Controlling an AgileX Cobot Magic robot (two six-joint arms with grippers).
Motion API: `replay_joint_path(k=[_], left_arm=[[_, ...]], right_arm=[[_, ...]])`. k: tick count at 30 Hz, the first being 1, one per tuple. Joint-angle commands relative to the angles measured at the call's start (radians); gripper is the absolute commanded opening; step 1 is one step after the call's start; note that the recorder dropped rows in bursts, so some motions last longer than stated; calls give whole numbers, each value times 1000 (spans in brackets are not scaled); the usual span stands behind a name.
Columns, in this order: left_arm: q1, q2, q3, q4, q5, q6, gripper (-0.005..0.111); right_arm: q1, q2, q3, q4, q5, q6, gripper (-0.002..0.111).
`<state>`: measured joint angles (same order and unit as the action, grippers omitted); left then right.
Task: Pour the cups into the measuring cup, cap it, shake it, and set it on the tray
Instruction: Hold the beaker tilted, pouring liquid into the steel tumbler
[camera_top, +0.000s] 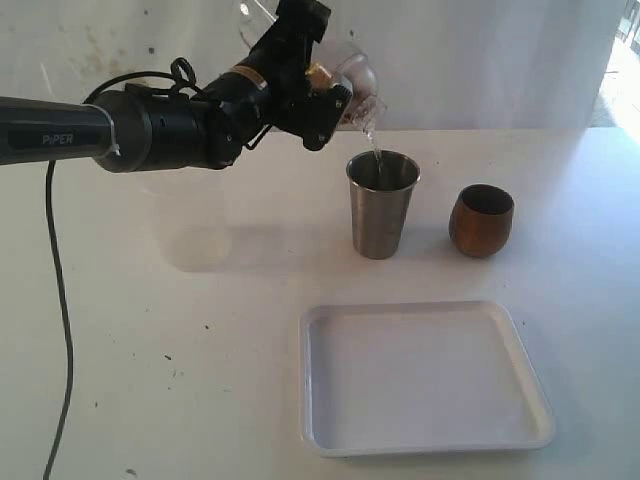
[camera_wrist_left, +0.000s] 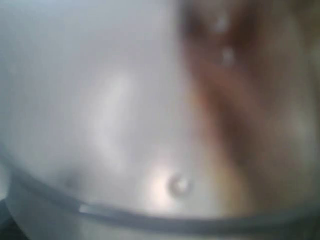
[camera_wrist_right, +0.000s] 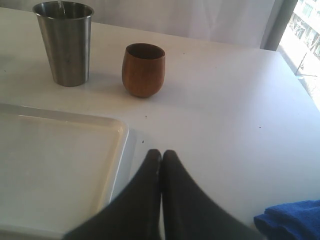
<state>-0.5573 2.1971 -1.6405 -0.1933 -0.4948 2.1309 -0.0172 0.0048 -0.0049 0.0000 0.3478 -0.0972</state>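
My left gripper (camera_top: 332, 100) is shut on the clear container and holds it tipped over above the table. A thin stream of water (camera_top: 373, 150) runs from its lip into the steel tumbler (camera_top: 381, 205) standing right below. In the left wrist view only blurred clear plastic of the container shows, and the fingers are hidden. To the right of the steel tumbler (camera_wrist_right: 65, 42) stands the brown wooden cup (camera_top: 481, 220) (camera_wrist_right: 144, 69), upright. My right gripper (camera_wrist_right: 161, 155) is shut on nothing, well above the table near the white tray (camera_top: 425, 440) (camera_wrist_right: 120, 131).
A blue cloth (camera_wrist_right: 290, 220) lies on the table near my right gripper. The left arm's black cable (camera_top: 60, 300) hangs down at the table's left. A white wall (camera_top: 480, 60) stands behind the table.
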Motion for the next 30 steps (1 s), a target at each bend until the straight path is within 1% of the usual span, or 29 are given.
replay_joint_path(k=[1, 30], left_arm=[[-2, -33, -13, 21, -62, -11, 0], [-2, -33, -13, 73, -67, -11, 0]], right_arm=[[-2, -5, 5, 0, -4, 3, 0], [-2, -5, 5, 0, -4, 3, 0]])
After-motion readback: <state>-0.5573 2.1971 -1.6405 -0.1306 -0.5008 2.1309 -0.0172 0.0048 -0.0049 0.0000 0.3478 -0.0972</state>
